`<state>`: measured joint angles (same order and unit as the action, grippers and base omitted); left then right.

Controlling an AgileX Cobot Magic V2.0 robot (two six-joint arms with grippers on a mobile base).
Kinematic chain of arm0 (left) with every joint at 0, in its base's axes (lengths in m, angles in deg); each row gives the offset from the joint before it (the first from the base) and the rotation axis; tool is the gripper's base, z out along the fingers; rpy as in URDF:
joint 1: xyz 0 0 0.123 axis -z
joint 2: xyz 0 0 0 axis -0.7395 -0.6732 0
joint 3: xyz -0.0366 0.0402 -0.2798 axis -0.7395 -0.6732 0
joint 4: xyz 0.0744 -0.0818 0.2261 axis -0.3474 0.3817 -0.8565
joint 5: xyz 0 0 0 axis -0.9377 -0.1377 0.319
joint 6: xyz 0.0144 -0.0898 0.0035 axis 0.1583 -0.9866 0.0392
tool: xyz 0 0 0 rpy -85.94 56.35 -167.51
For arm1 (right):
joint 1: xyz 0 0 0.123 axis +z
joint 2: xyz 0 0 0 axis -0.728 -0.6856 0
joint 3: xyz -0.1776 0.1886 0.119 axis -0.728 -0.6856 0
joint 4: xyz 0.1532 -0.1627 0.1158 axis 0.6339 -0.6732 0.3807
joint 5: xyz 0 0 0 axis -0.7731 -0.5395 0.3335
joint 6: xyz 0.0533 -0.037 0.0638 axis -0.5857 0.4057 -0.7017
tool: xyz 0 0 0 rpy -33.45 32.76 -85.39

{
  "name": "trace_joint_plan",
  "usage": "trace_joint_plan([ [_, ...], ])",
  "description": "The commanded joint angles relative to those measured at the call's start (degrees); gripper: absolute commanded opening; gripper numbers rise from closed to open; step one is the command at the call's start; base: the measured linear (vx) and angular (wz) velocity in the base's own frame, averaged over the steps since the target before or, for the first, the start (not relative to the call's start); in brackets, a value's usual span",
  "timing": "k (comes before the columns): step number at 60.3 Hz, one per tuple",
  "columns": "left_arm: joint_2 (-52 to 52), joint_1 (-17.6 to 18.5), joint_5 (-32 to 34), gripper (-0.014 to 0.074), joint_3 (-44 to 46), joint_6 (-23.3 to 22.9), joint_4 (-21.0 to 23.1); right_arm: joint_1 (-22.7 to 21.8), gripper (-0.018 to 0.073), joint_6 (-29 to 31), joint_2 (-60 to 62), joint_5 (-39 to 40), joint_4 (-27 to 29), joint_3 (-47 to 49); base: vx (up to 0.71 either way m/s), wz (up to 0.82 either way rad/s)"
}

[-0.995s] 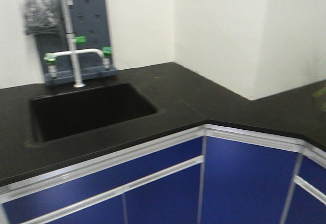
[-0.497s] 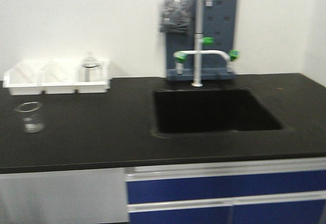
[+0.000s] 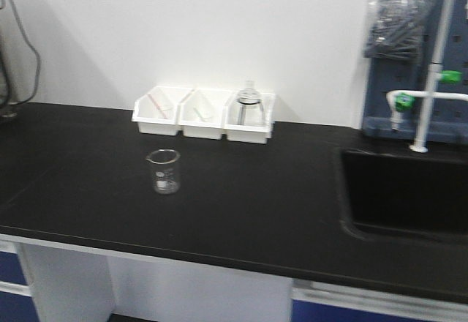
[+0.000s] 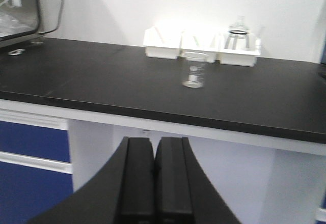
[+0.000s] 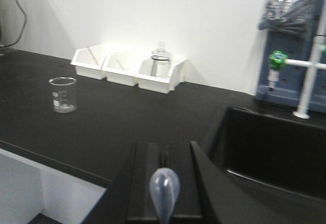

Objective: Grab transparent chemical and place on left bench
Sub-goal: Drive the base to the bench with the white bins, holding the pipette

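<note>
Your view has swung off the sink point(image 3: 402, 190) onto the left bench point(image 3: 88, 190) — bins point(image 3: 203, 113) at 12 o'clock. Your right gripper point(image 5: 163, 150) is clamped on the chemical point(image 5: 164, 188), only its dropper bulb showing; left gripper point(image 4: 154, 143) closed, empty. Placement looks next.

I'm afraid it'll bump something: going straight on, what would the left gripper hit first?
Probably the white panel under the edge of the black countertop: the left gripper, shut, seems aimed just below the benchtop. The glass beaker stands higher, slightly right. Depth is unclear.
</note>
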<state>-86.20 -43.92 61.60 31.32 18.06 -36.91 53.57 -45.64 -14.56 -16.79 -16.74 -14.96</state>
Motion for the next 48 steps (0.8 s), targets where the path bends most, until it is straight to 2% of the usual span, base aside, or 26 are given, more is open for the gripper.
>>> trace_joint_plan([
  [1, 1.10, 0.10, 4.49, -0.0003, -0.93, -0.45, 0.04, 0.01, -0.0004, 0.15, -0.18, 3.47, 0.05, 1.80, 0.26, 0.43],
  [27, 1.10, 0.10, 4.49, -0.0003, -0.93, -0.45, 0.04, 0.01, -0.0004, 0.15, -0.18, 3.47, 0.05, 1.80, 0.29, 0.36],
  [48, 1.10, 0.10, 4.49, -0.0003, -0.93, -0.45, 0.04, 0.01, -0.0004, 0.15, -0.18, 3.47, 0.05, 1.80, 0.32, 0.07],
])
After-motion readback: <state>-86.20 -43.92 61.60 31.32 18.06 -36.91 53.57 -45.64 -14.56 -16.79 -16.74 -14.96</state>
